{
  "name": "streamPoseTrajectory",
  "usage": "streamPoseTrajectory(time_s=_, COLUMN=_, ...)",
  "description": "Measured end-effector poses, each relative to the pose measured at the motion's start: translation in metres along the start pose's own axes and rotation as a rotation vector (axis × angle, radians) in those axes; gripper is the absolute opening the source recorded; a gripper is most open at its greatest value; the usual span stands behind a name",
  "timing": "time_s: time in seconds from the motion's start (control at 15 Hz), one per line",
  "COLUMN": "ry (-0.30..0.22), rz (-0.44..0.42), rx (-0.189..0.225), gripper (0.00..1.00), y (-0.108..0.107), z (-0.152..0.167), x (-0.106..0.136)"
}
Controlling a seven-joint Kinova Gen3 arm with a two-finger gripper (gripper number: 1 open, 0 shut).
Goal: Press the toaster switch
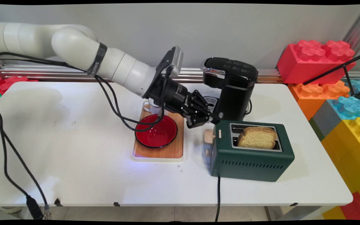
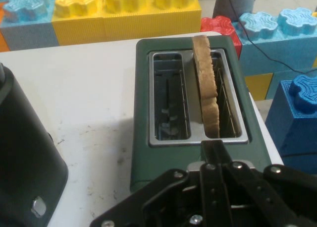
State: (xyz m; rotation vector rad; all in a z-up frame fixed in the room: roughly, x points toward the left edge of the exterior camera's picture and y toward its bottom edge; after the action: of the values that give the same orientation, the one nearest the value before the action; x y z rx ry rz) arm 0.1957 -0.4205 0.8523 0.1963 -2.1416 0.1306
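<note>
Now: hand (image 1: 213,120) fingers together, gripping nothing, at left end of green toaster (image 1: 252,157) | bread slice (image 1: 257,137) stands in its near slot | red bowl (image 1: 156,131) on wooden tray (image 1: 173,150) left | black coffee maker (image 1: 231,87) behind

The dark green two-slot toaster (image 1: 252,153) stands directly ahead of the gripper (image 1: 215,119), its near end just below the fingertips, with a beige lever (image 1: 209,136) and a smaller beige knob (image 1: 208,152) on that end. A slice of light brown bread (image 1: 257,137) stands upright on edge in one slot, rising well above the metal rim; in the hand view this slot lies right in line with the closed-together fingers (image 2: 212,150), and the other slot (image 2: 168,95), to its left, holds nothing. A black cord (image 1: 218,197) leaves the toaster's front base.
</note>
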Motion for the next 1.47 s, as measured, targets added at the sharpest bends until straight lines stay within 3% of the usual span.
streamPoseTrajectory(time_s=1.47, ry=0.014, rz=-0.032, rx=-0.005, gripper=0.00, y=0.001, z=0.018, x=-0.054)
